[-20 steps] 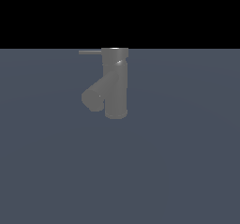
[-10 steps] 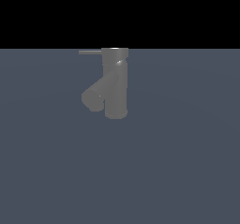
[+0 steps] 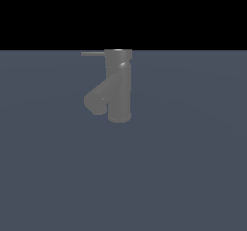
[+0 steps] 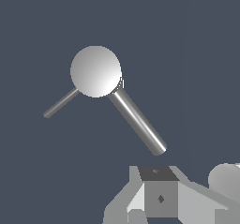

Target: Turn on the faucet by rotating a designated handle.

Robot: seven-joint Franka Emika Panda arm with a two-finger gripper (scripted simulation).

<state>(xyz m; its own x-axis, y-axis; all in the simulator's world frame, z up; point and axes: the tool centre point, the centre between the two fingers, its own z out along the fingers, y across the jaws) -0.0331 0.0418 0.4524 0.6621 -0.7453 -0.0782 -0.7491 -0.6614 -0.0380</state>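
Matte grey Y-shaped faucet (image 3: 118, 87): upright on dark table (image 3: 183, 177). Thin grey rod handle (image 3: 92, 54): at top rim, untouched. White tool (image 4: 159, 197): well apart, opening indeterminable. Turning not begun.

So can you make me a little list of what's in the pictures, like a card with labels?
faucet: grey Y-shaped faucet, standing upright on the floor
handle: thin handle sticking out sideways from the top rim, toward the exterior view's left
spout: thick spout slanting down, same side
floor: plain blue-grey floor
claw: claw only partly seen in the wrist view, apart from the faucet, touching nothing
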